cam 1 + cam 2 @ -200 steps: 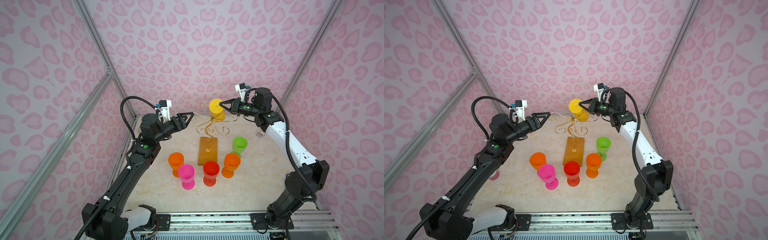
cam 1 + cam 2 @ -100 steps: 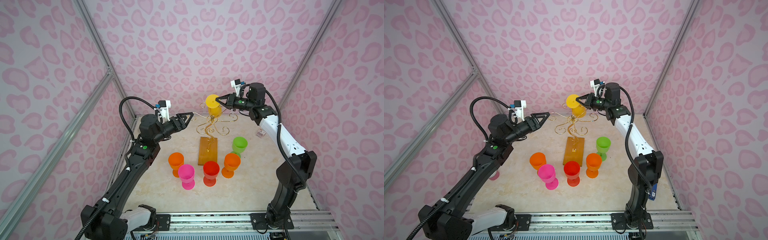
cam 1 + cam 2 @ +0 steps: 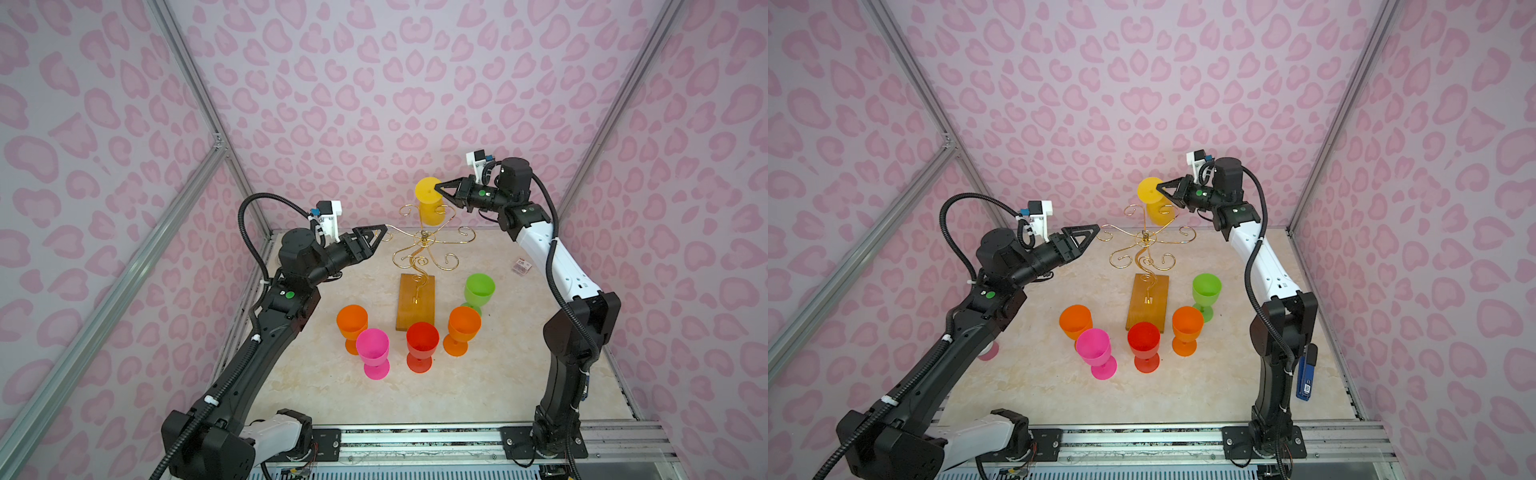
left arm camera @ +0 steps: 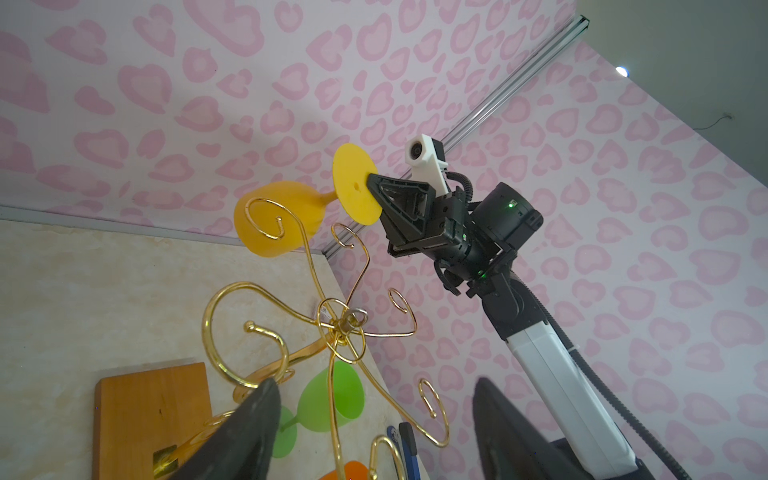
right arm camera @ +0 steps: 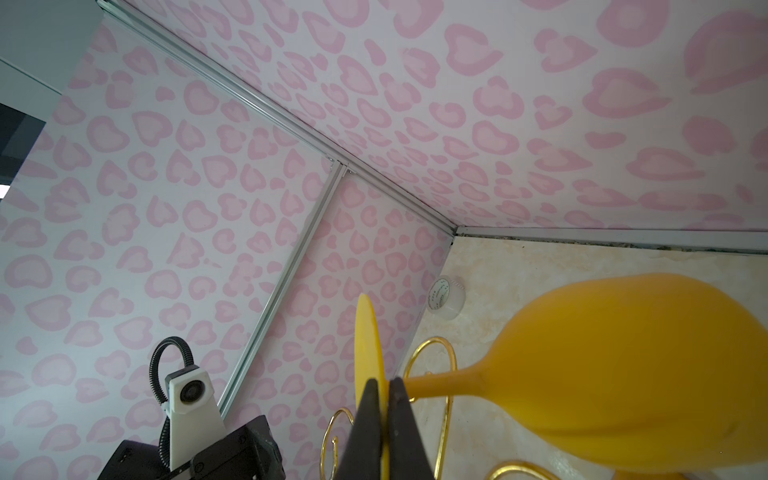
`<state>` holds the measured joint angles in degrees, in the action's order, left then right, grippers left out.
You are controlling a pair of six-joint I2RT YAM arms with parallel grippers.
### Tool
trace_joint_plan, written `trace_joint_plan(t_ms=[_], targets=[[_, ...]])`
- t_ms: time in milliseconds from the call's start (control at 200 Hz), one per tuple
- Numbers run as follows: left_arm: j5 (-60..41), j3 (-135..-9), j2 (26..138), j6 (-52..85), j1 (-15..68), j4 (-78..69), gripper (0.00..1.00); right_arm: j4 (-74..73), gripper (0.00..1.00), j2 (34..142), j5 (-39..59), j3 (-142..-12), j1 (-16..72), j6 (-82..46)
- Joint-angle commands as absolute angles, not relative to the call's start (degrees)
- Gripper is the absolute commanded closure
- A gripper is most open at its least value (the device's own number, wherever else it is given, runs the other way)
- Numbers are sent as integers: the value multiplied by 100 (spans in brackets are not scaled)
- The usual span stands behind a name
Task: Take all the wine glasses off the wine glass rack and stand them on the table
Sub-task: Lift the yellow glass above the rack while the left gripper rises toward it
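- Top views: five glasses are standing upright on the tabletop (image 3: 478, 395), crowding the near end of the wooden base (image 3: 415, 303). They are an orange glass (image 3: 352, 322), a pink glass (image 3: 372, 345), a red glass (image 3: 422, 340), a second orange glass (image 3: 464, 324) and a green glass (image 3: 480, 289).
- A small red-and-white packet (image 3: 520, 266) is lying near the right wall. A blue stapler-like item (image 3: 1306, 376) is showing beside the right arm, and a tape roll (image 5: 446, 297) is sitting in the far corner.
- Count: six glasses in all, one rack and six curled arms on it.
- The wine glass rack (image 3: 424, 237) is standing mid-table, its gold scrolls spreading around the hub.
- The yellow wine glass (image 3: 431, 210) is hanging upside down and tilted over the rear scrolls. A gold curl is sitting right against its stem in the right wrist view, and I cannot tell whether the stem is clear of it.
- The right gripper (image 5: 384, 380) is pinching the rim of the glass's foot disc, its fingers nearly together on it.
- The right arm is rising steeply from its mount, with the elbow bent and the forearm reaching up and inward behind the rack.
- The left gripper (image 3: 380, 230) is hovering just beside the left-hand scroll with its fingers (image 4: 249, 432) spread wide, gripping nothing. The left arm is stretching forward and up, wrist about level.
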<state>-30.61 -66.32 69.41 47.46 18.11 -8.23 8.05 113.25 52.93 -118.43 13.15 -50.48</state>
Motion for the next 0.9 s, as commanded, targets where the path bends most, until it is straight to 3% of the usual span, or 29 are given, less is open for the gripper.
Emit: trace_joint_plan(t_ms=[0, 375, 665, 900], targets=[[-3042, -6697, 6862, 4623, 1804, -879, 25, 327, 100, 11250, 5344, -11867, 1201, -5177], [-3075, -6815, 6923, 4491, 1783, -931, 25, -1336, 100, 9693, 5227, -10185, 431, -5717], [-3428, -7252, 7371, 4478, 1776, -1439, 26, -2632, 100, 8344, 5345, -8970, 332, -6210], [-4123, -7451, 7918, 4925, 1780, -2645, 25, -4734, 100, 7951, 5271, -8135, 387, -7776]])
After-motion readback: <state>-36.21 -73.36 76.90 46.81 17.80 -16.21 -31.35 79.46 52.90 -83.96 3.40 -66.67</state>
